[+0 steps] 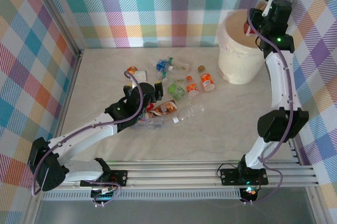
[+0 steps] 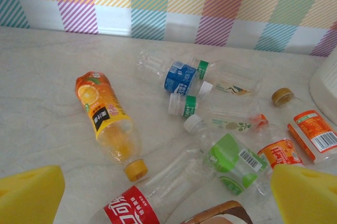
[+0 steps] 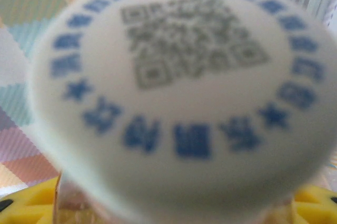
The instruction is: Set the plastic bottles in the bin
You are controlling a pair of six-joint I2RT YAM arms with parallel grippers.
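Several plastic bottles lie in a loose cluster mid-table [image 1: 174, 89]. In the left wrist view I see an orange bottle [image 2: 102, 110], a clear red-label bottle [image 2: 152, 192], a green-label one [image 2: 237, 163] and a blue-label one [image 2: 179, 76]. My left gripper [image 1: 156, 91] [image 2: 167, 197] hovers open well above the red-label bottle, its yellow fingers [image 2: 29, 195] wide apart. My right gripper [image 1: 251, 26] [image 3: 174, 208] is up over the cream-white bin [image 1: 239, 50], shut on a bottle whose white printed cap [image 3: 179, 92] faces the wrist camera.
The bin's wall [image 2: 326, 84] stands at the right edge of the left wrist view. A gold-capped bottle lies near it. Plaid walls enclose the table on the back and sides. A brown-and-white package [image 2: 221, 214] lies under the left gripper.
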